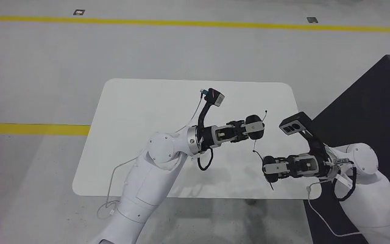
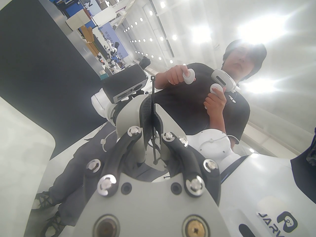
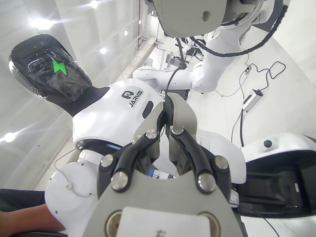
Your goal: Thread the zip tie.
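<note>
Above the white table (image 1: pixel 134 122), your left gripper (image 2: pixel 151 104) and right gripper (image 3: pixel 169 102) are each clamped on a separate black zip tie (image 2: pixel 153 87) in mid-air. If you pull them apart or twist, a thin strap could slip free or buckle and miss the head.

zip tie (image 2: pixel 153 87) mid-length hidden between the jaws, thread-thin from above
</note>
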Robot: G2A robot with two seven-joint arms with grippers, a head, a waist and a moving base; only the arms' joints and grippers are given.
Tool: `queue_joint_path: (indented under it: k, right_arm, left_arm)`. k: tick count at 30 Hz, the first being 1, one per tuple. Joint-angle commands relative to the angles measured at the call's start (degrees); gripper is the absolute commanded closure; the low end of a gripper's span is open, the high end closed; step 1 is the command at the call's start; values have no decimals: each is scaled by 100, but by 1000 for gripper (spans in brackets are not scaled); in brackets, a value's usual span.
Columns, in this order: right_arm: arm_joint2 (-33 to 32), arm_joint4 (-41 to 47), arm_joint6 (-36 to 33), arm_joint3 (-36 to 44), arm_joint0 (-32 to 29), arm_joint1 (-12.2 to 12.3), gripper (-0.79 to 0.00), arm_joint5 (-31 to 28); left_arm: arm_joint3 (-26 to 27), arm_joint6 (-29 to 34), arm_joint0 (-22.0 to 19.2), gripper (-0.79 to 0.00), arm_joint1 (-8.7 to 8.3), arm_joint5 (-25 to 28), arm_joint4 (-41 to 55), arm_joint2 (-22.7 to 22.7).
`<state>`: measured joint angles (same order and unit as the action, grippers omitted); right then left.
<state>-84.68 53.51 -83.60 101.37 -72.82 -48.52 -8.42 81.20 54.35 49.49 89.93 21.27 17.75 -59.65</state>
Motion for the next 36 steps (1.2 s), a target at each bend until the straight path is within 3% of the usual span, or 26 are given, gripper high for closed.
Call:
queue_joint_path:
  k: [1, 12, 23, 36]
  right_arm:
    - [-18, 22, 24, 15, 43, -6, 0, 26]
    - [-11, 32, 48, 9, 67, -20, 0, 33]
    - [-11, 32, 48, 9, 67, -20, 0, 33]
    - [-11, 32, 48, 9, 67, -20, 0, 33]
  left_arm:
    - [0, 0, 0, 0, 0, 0, 0, 0]
    - [0, 0, 0, 0, 0, 0, 0, 0]
    - [420, -181, 292, 0, -96, -129, -122, -90]
    - [569, -329, 419, 0, -181, -219, -200, -116]
